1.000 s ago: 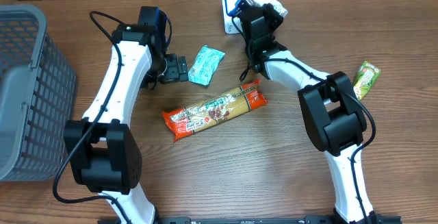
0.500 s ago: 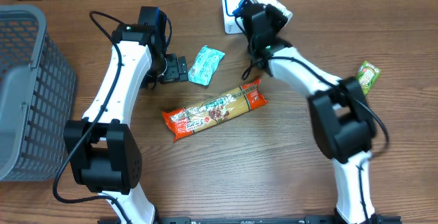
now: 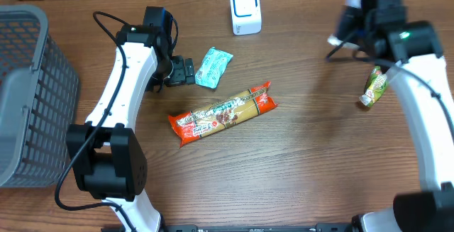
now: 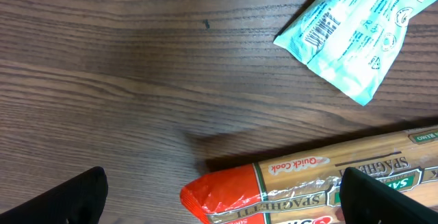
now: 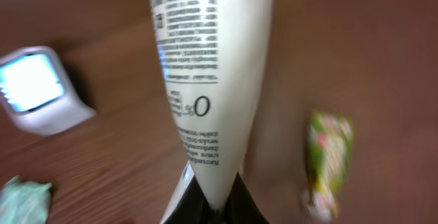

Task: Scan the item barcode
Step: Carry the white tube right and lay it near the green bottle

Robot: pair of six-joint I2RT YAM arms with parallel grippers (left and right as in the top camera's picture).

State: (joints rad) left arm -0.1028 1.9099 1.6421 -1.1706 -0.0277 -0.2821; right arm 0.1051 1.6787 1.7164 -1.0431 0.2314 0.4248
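Right gripper [image 5: 212,209] clamps a white tube [image 5: 213,80] by its narrow end, at the far right, well apart from the scanner [image 3: 245,10].
Gripping the tip likely leaves the printed faces free to present; the tube is white and tapering, with dense black print and no barcode visible. Left gripper [image 3: 189,72] gapes empty beside the teal packet [image 3: 213,67].

The wooden table [image 3: 284,182] bears spaghetti pack [image 3: 223,113], teal packet [image 3: 213,67], green packet [image 3: 374,87], scanner [image 3: 245,10] (white), grey basket [image 3: 28,104].

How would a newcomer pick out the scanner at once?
Start at the far edge of the wooden table, midway across. The scanner stands there, beyond the teal packet. Alone among soft wrappers, it is a rigid white box with a blue-rimmed face.
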